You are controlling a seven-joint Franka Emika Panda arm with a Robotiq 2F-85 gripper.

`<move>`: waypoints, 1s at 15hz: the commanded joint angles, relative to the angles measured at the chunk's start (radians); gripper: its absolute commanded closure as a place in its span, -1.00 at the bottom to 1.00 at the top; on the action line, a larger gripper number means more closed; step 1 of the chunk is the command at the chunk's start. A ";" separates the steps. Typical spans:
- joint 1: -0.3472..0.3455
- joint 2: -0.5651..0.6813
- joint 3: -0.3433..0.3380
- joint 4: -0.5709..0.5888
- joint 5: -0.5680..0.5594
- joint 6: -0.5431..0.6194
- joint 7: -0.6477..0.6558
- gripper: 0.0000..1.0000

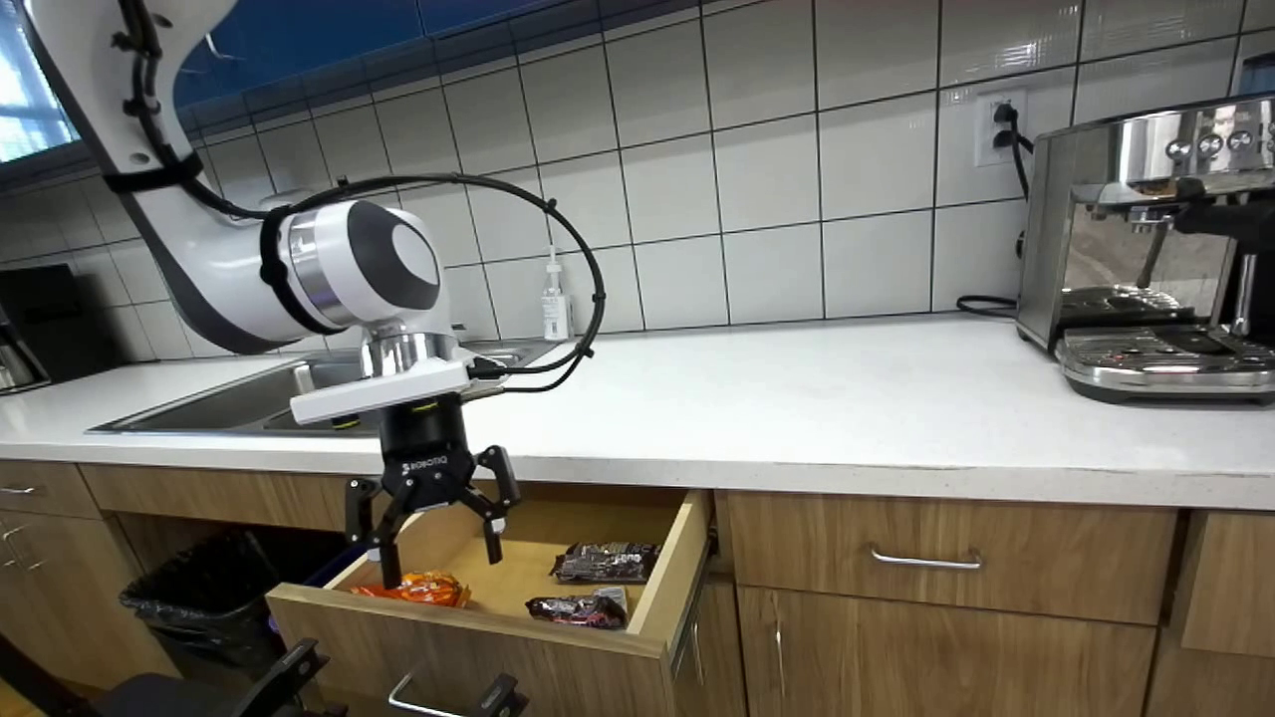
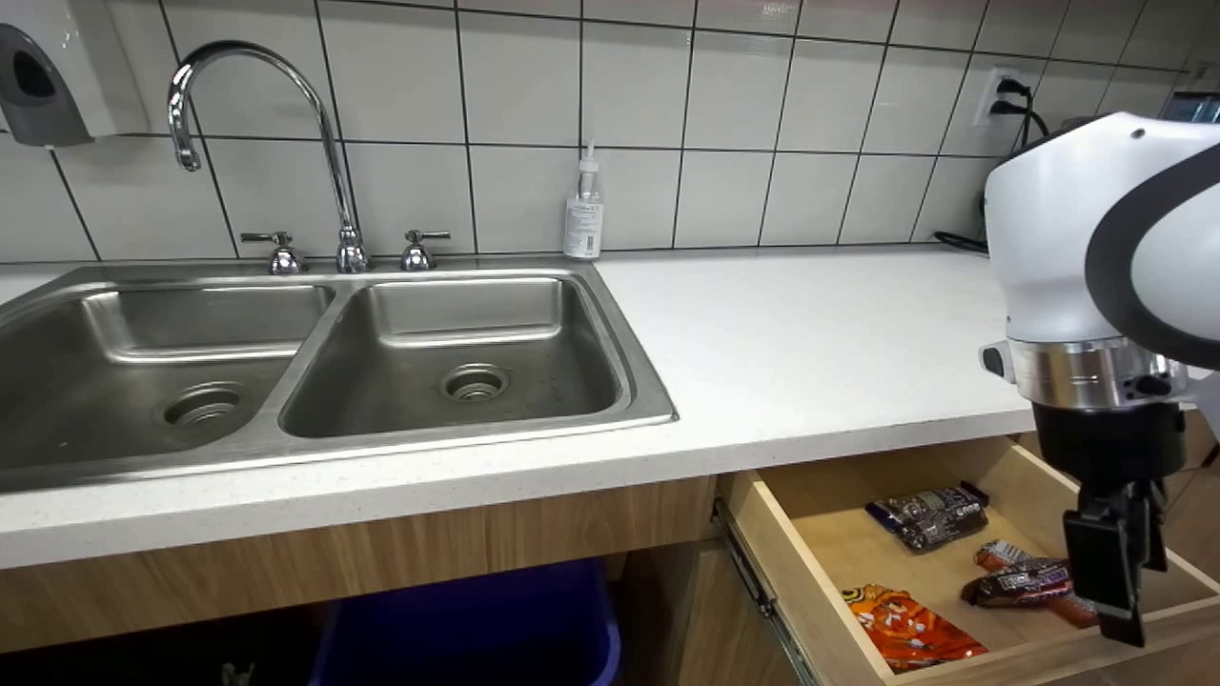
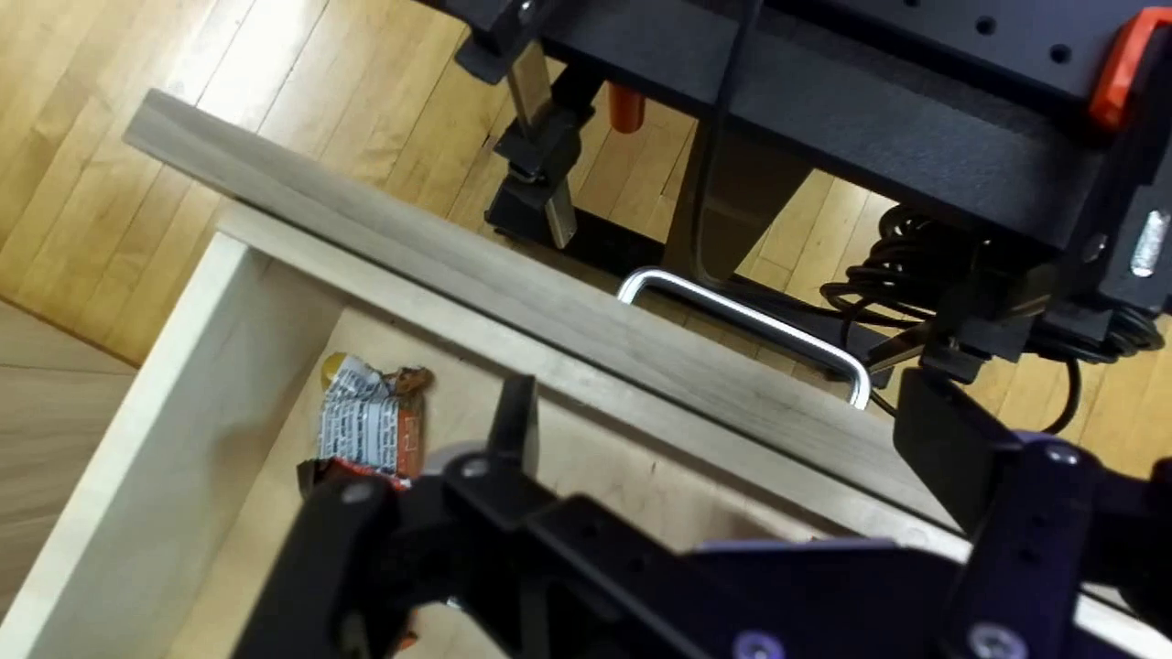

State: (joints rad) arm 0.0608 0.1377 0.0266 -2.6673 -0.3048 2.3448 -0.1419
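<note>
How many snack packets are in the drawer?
4: an orange bag and maroon packet up front, the latter across an orange-brown packet; a dark packet farther back. More may be hidden.

You have a wooden drawer (image 1: 558, 679) pulled out, pale inside. Facing its front, you see a crinkled orange packet (image 2: 910, 629) lying flat near the front left corner. Near the front right corner, a dark, shiny packet (image 2: 1016, 585) lies across a printed orange-and-white wrapper (image 3: 363, 432); farther back, toward the right edge, lies a dark brown pack (image 2: 930, 517).
</note>
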 commanded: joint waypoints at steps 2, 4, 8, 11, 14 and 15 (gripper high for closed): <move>0.012 -0.049 0.023 -0.044 0.081 -0.046 0.073 -1.00; 0.012 -0.051 0.025 -0.058 0.109 -0.049 0.087 -1.00; 0.009 -0.052 0.029 -0.077 0.166 -0.060 0.093 -1.00; 0.005 -0.041 0.025 -0.080 0.194 -0.070 0.090 -1.00; 0.002 -0.030 0.020 -0.080 0.203 -0.076 0.087 -1.00; 0.000 -0.026 0.018 -0.080 0.200 -0.078 0.082 -1.00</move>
State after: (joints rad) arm 0.0677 0.1316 0.0419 -2.7390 -0.1164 2.2999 -0.0779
